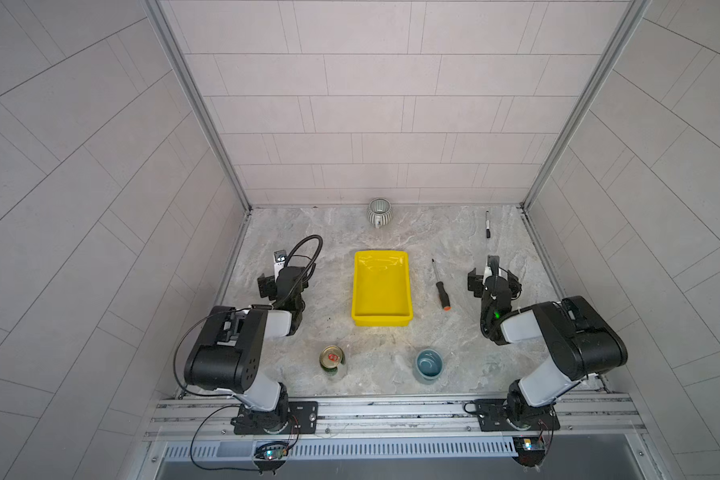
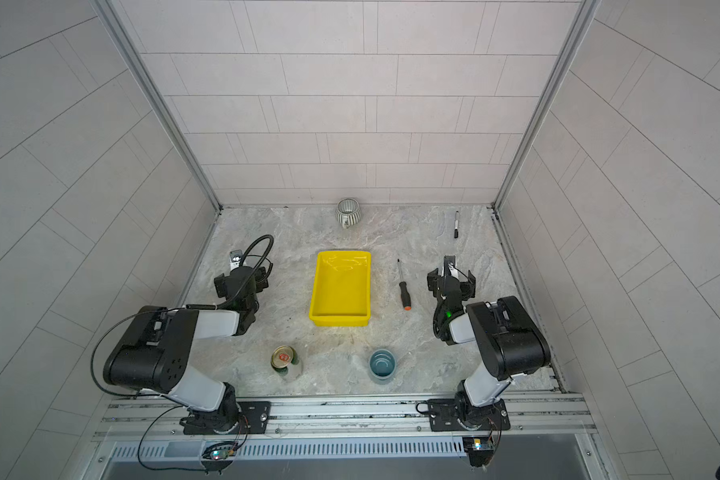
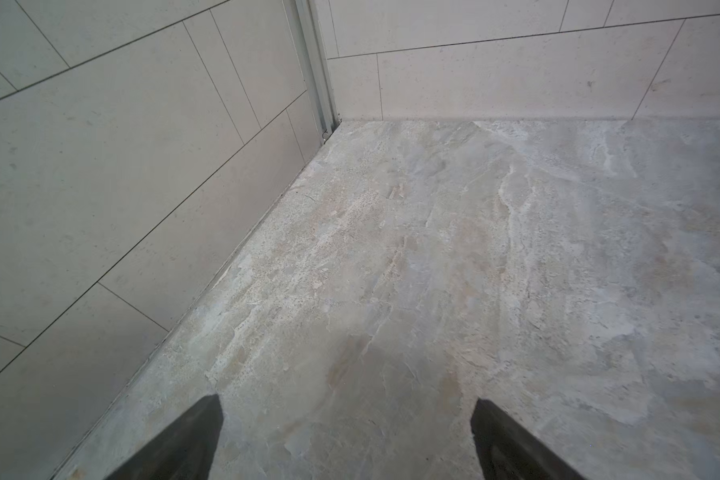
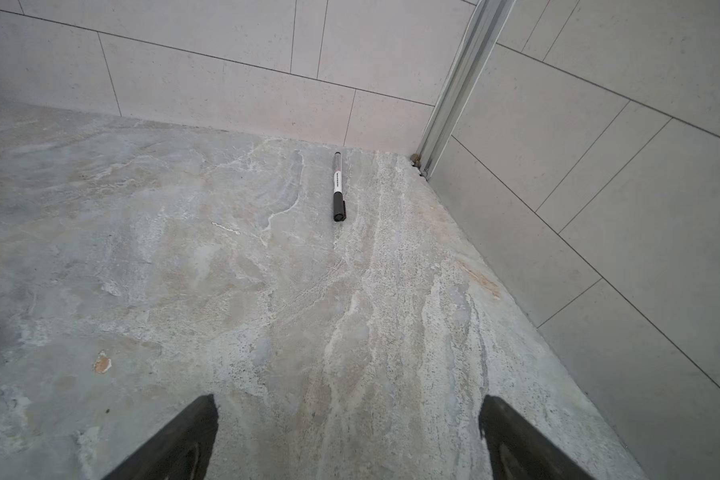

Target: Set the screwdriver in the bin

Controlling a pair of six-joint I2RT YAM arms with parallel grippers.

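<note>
My right gripper (image 4: 348,415) — jaws wide apart, holding nothing — is the nearer one to the screwdriver (image 1: 440,286), which lies flat just leftward of me, between me and the bin (image 1: 382,321), shaft pointing away, orange cap toward my base.

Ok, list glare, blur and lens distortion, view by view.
Both top views: glare streaks on the bin's far floor, wide-angle splaying of the walls. Left wrist view: left fingertips dark, soft-edged. Right wrist view: marker crisp, right fingertips soft-edged too.
</note>
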